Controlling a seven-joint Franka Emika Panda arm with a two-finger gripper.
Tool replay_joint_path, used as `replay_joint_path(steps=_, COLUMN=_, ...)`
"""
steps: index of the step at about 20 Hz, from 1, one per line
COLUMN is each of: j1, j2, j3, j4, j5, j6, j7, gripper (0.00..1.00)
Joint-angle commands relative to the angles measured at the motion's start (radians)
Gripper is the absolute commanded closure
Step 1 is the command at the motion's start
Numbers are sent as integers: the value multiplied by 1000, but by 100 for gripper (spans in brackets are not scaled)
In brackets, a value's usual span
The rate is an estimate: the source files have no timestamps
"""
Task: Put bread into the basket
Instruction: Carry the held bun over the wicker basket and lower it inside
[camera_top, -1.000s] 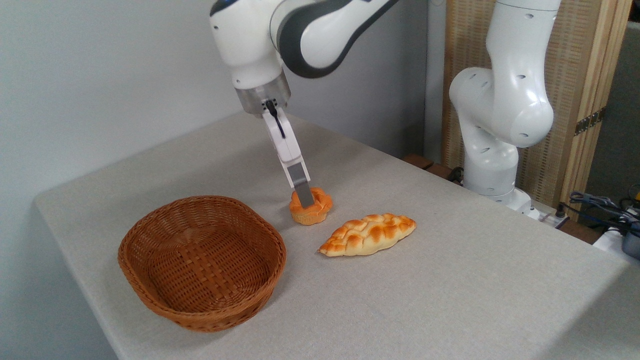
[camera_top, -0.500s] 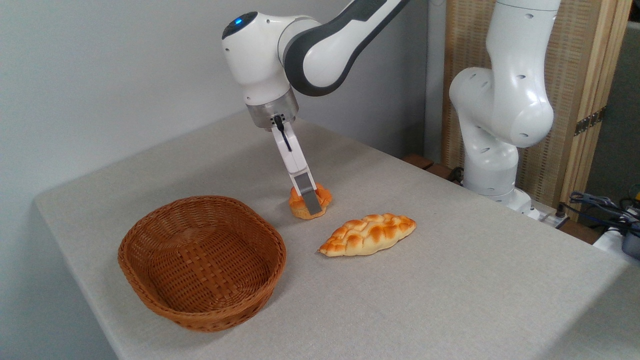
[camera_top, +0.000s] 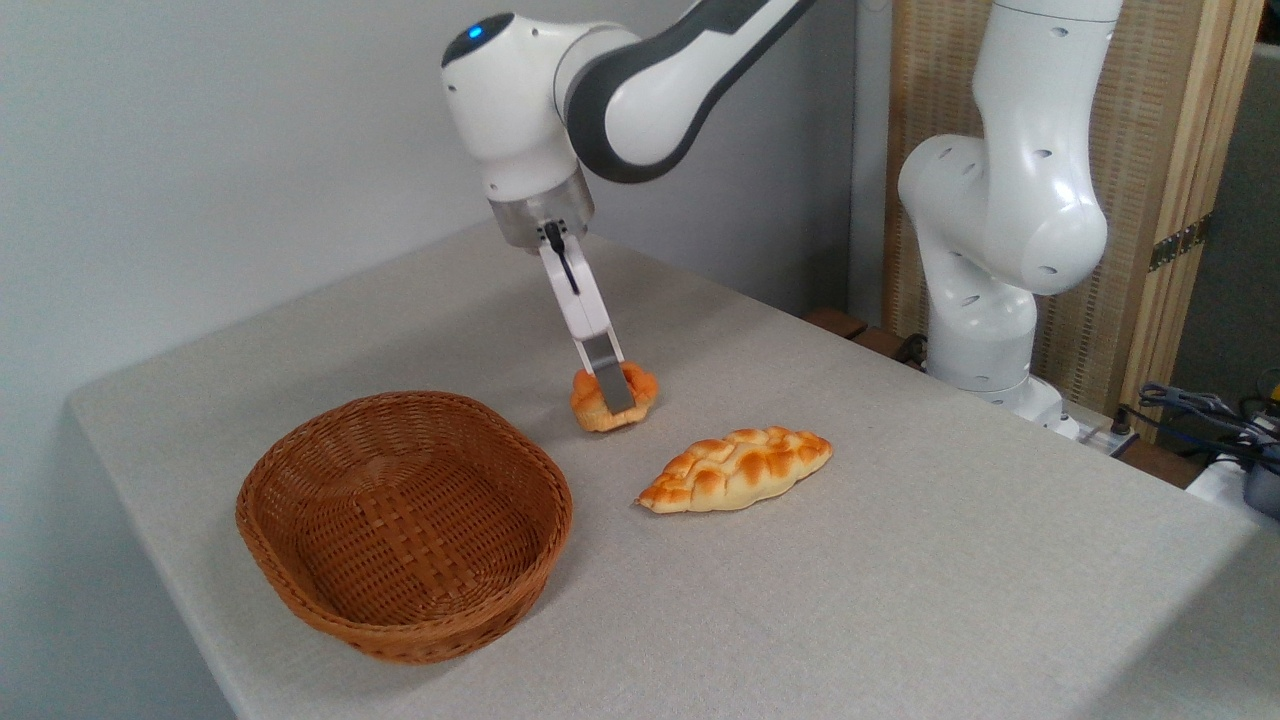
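Bread (camera_top: 606, 398) sits pinched in the claw (camera_top: 612, 388), tilted, at or just above the tabletop (camera_top: 900, 560); contact is unclear. The arm reaches down from upper centre, fingers slanting down-right. Basket (camera_top: 404, 525) lies near, lower left, bare cloth between. The loaf (camera_top: 735, 468) lies just right.

Claw (camera_top: 612, 392) far finger hidden behind bread (camera_top: 612, 398); arm's upper links cut off at top edge.

Grey cloth table (camera_top: 900, 560). On it: basket (camera_top: 404, 525) left and nearer than the jaws, loaf (camera_top: 735, 468) right of jaws, close by. Bun (camera_top: 610, 397) at the jaws; table contact unclear.
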Motion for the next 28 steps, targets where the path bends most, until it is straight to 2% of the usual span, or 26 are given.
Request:
replay_joint_path(steps=1, j1=5, j2=-6, j3=54, j4=178, j5=8, j6=-161, j7=7, gripper=80)
replay_joint_path(steps=3, j1=4, j2=6, j3=98, j4=286, j5=8, j6=-232, j7=8, gripper=77)
replay_joint_path(steps=6, j1=4, j2=60, j3=134, j4=378, j5=-18, j6=-218, j7=5, gripper=76)
replay_joint_path(steps=7, j1=4, j2=93, j3=134, j4=399, j5=-24, j6=-193, j7=7, gripper=74)
replay_joint_path(steps=12, j1=-7, j2=215, j3=122, j4=410, j5=-25, j6=83, j7=-1, gripper=73)
replay_joint_path(steps=15, j1=-10, j2=259, j3=120, j4=409, j5=-24, j6=199, j7=-1, gripper=65)
replay_joint_path(steps=16, j1=-10, j2=273, j3=120, j4=409, j5=-19, j6=207, j7=4, gripper=51)
replay_joint_path(steps=17, j1=-10, j2=291, j3=120, j4=409, j5=-18, j6=213, j7=5, gripper=32)
replay_joint_path(steps=18, j1=-10, j2=307, j3=120, j4=409, j5=-13, j6=234, j7=7, gripper=7)
replay_joint_path(steps=19, j1=-11, j2=322, j3=119, j4=407, j5=-13, j6=268, j7=7, gripper=0)
replay_joint_path(steps=25, j1=-10, j2=345, j3=99, j4=409, j5=-38, j6=334, j7=-2, gripper=0)
replay_joint_path(steps=28, j1=-10, j2=344, j3=99, j4=409, j5=-91, j6=334, j7=-1, gripper=0)
